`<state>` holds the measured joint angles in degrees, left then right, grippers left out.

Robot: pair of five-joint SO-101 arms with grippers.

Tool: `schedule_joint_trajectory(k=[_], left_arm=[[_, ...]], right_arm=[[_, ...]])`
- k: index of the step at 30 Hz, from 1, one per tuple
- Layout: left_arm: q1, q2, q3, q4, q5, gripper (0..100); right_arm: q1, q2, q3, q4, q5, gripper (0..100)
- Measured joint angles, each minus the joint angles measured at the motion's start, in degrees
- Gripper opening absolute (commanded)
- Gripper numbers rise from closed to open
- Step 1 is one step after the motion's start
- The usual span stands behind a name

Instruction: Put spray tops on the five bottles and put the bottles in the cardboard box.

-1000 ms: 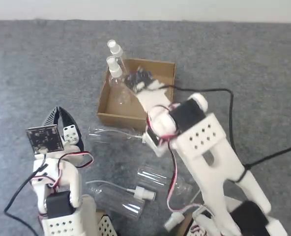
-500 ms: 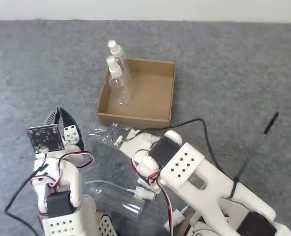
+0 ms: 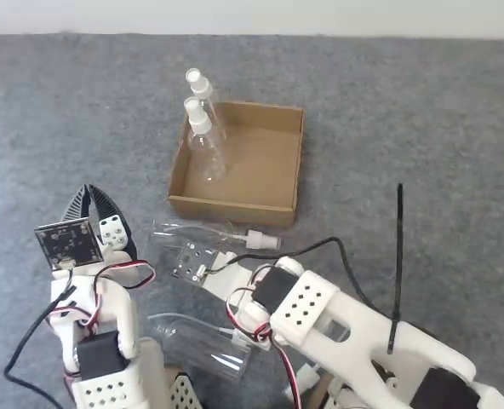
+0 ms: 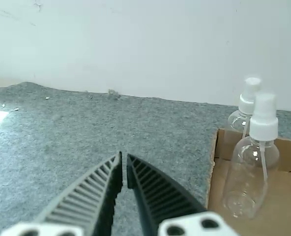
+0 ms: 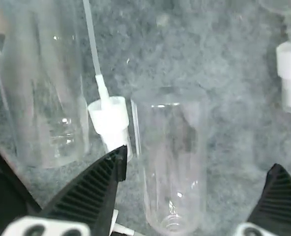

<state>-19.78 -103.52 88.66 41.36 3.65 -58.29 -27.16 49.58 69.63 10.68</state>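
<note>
The box [image 3: 235,207] is set at the table's far middle, with two topped bottles at its far left corner: one [image 3: 206,149] stood inside, one [image 3: 203,94] just behind it. A third topped bottle [image 3: 205,234] is laid along the box's near wall. The left gripper [image 4: 124,169] is held closed and empty toward the near left corner. The right gripper [image 5: 197,162] is spread apart either side of a topless bottle [image 5: 172,147] lying near the near edge, with a loose top [image 5: 108,118] just beside it.

One bottle [image 3: 206,146] stands in the box [image 3: 235,209], at its far-left corner, with another bottle [image 3: 203,92] perhaps just behind it. A third bottle [image 3: 184,231] lies on the bench [image 3: 422,128] before the box, and a fourth bottle [image 3: 197,342] lies nearer.
</note>
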Motion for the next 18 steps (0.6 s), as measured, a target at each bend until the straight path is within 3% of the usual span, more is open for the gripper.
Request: schedule_joint_trajectory(k=[13, 18], left_arm=[[0.0, 0.0, 0.0, 0.0, 0.0, 1], [0.0, 0.0, 0.0, 0.0, 0.0, 1]], right_arm=[[0.0, 1.4, 1.0, -0.9, -2.5, 37.6], [0.0, 7.1, 1.0, -0.9, -2.7, 19.7]])
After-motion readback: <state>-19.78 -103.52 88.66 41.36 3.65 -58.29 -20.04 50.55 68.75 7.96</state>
